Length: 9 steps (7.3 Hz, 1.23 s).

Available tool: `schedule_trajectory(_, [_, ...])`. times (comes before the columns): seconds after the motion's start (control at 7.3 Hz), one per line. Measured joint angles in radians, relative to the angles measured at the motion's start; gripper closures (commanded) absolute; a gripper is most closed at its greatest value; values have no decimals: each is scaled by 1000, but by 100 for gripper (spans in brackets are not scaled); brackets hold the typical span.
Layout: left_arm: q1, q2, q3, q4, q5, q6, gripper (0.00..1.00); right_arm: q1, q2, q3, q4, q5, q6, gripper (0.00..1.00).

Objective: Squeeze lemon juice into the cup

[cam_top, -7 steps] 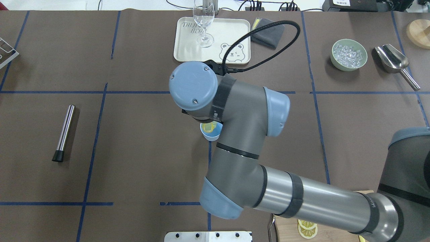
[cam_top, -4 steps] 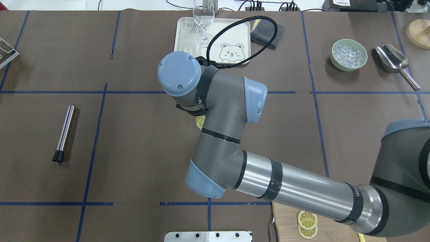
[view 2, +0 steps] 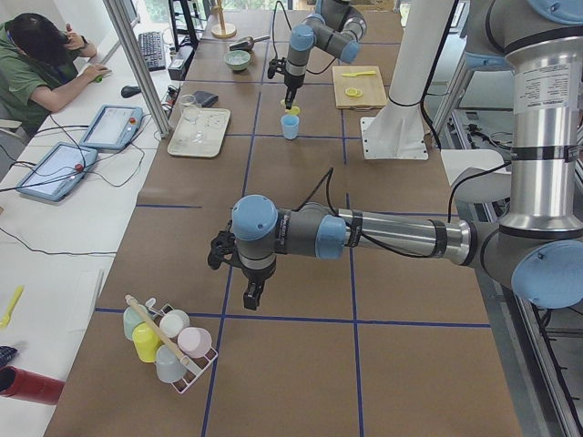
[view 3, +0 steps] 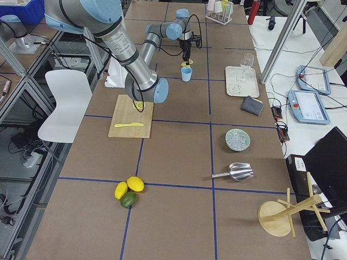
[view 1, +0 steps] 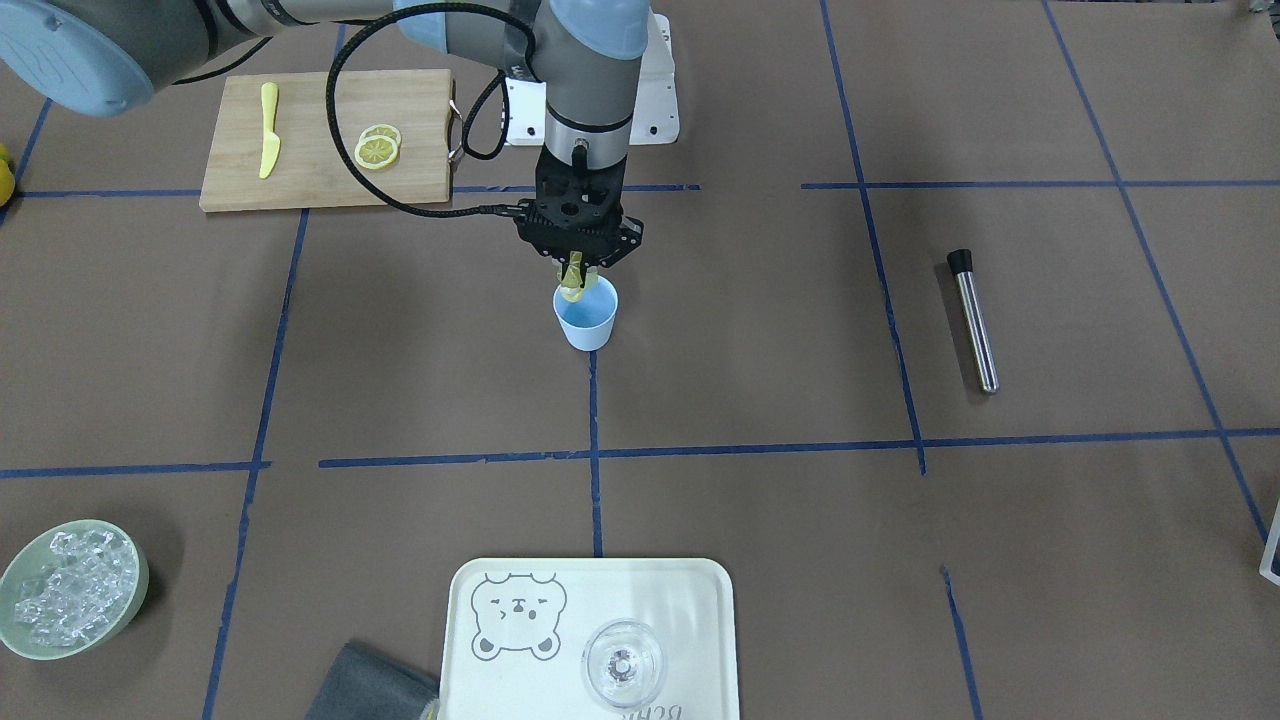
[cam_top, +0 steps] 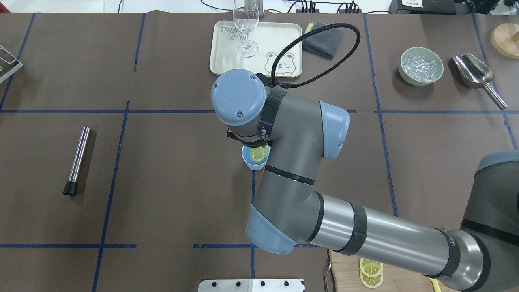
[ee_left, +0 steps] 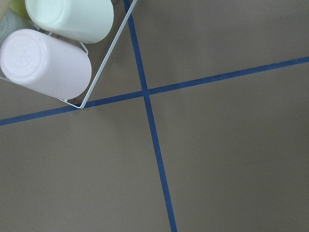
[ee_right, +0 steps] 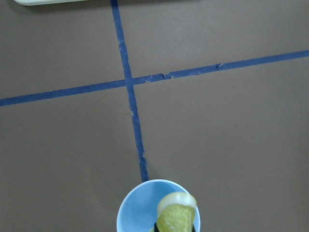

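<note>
The light-blue cup (view 1: 587, 322) stands upright near the table's middle. My right gripper (view 1: 573, 272) hangs straight down over it, shut on a lemon slice (view 1: 571, 288) that is pinched and bent just above the cup's far rim. From overhead the lemon slice (cam_top: 258, 153) shows inside the cup's mouth (cam_top: 248, 161), and the wrist hides the fingers. The right wrist view shows the lemon slice (ee_right: 176, 215) over the cup (ee_right: 135, 212). My left gripper (view 2: 252, 295) hovers near a cup rack, and I cannot tell whether it is open or shut.
A cutting board (view 1: 320, 110) holds two more lemon slices (view 1: 379, 148) and a yellow knife (view 1: 267, 140). A tray (view 1: 690, 600) carries a stemmed glass (view 1: 622, 660). There is also a bowl of ice (view 1: 70, 590), a steel rod (view 1: 973, 320), a scoop (cam_top: 474, 73) and a cup rack (view 2: 168, 341).
Half a second ago the right arm had swung left with the slice and covered the cup. It has swung back right, and the slice is over the cup's mouth again.
</note>
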Motion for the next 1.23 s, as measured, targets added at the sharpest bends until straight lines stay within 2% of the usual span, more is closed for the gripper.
schedule_trajectory(0.14, [0, 0, 0, 0, 0, 0, 0, 0, 0, -10, 1, -5, -2, 78])
schedule_trajectory(0.27, [0, 1, 0, 0, 0, 0, 0, -1, 2, -16, 1, -7, -4, 65])
schedule_trajectory(0.41, [0, 1, 0, 0, 0, 0, 0, -1, 3, -18, 2, -8, -5, 22])
schedule_trajectory(0.55, [0, 1, 0, 0, 0, 0, 0, -3, 4, -18, 2, -8, -6, 0])
schedule_trajectory(1.23, [0, 2, 1, 0, 0, 0, 0, -7, 6, -12, 3, -6, -36, 0])
